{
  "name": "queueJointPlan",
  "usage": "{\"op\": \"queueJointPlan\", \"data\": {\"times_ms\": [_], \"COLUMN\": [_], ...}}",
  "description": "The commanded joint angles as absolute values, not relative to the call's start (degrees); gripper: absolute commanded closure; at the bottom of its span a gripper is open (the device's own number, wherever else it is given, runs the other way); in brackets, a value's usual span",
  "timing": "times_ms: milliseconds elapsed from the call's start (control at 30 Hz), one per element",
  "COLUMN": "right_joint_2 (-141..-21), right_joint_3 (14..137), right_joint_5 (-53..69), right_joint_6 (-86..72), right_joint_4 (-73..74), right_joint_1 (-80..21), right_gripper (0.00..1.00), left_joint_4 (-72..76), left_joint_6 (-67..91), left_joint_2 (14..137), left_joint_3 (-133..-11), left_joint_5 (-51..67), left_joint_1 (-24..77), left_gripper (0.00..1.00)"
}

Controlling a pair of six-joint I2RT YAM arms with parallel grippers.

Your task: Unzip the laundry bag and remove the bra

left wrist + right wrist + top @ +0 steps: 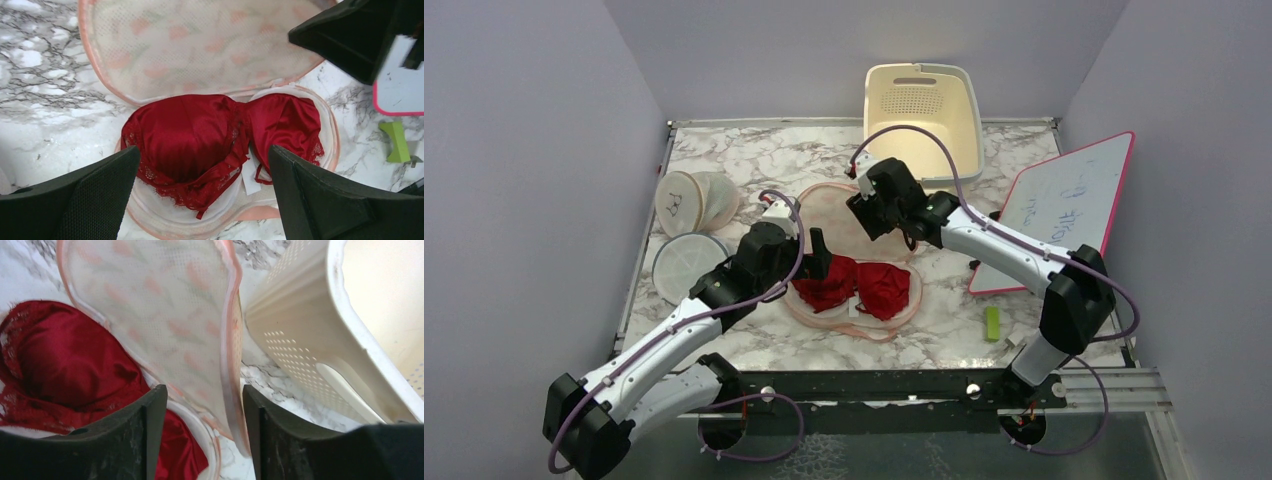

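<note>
The peach laundry bag lies unzipped in the middle of the table, its lid [834, 205] swung back and its lower half's rim [894, 322] towards me. The red lacy bra [864, 285] rests in the lower half and also shows in the left wrist view [200, 135]. My left gripper [819, 252] hangs open just above the bra's left cup, holding nothing [202, 152]. My right gripper [871, 215] is open at the lid's right edge. In the right wrist view the lid [165, 305] stands tilted, its rim passing between the spread fingers of my right gripper [205, 395].
A cream perforated basket [924, 105] stands at the back, close behind the right gripper [310, 330]. A pink-rimmed whiteboard [1064, 205] lies at the right. A small green block [992, 323] sits front right. Two round white mesh cases [694, 200] [686, 265] are at the left.
</note>
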State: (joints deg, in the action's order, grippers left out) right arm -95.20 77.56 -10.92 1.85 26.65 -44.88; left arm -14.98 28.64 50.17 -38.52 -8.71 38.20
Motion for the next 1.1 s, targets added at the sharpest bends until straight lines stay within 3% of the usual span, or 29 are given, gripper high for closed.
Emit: {"op": "queueJointPlan", "data": {"times_ms": [0, 200, 600, 833, 1067], "right_joint_2": [-88.74, -79.53, -68.98, -70.94, -71.70], "right_joint_3": [77.45, 71.20, 51.74, 49.32, 42.32], "right_joint_5": [-11.98, -6.94, 11.29, -5.33, 1.37], "right_joint_6": [1.08, -2.00, -12.90, -21.59, -22.02], "right_joint_4": [31.42, 33.44, 21.71, 23.92, 16.74], "right_joint_1": [-44.91, -44.91, -44.91, -43.64, -37.75], "right_gripper": [0.40, 0.31, 0.30, 0.25, 0.24], "left_joint_4": [-13.69, -11.05, -12.49, -16.37, -16.33], "left_joint_6": [28.21, 28.38, 33.18, 34.76, 34.37], "left_joint_2": [53.99, 57.33, 59.04, 54.88, 51.51], "left_joint_3": [-38.11, -38.10, -36.28, -34.87, -35.25], "left_joint_5": [-4.32, -3.36, -9.91, -12.96, -13.62], "left_joint_1": [37.92, 37.97, 37.96, 37.97, 37.97], "left_gripper": [0.04, 0.04, 0.04, 0.04, 0.04]}}
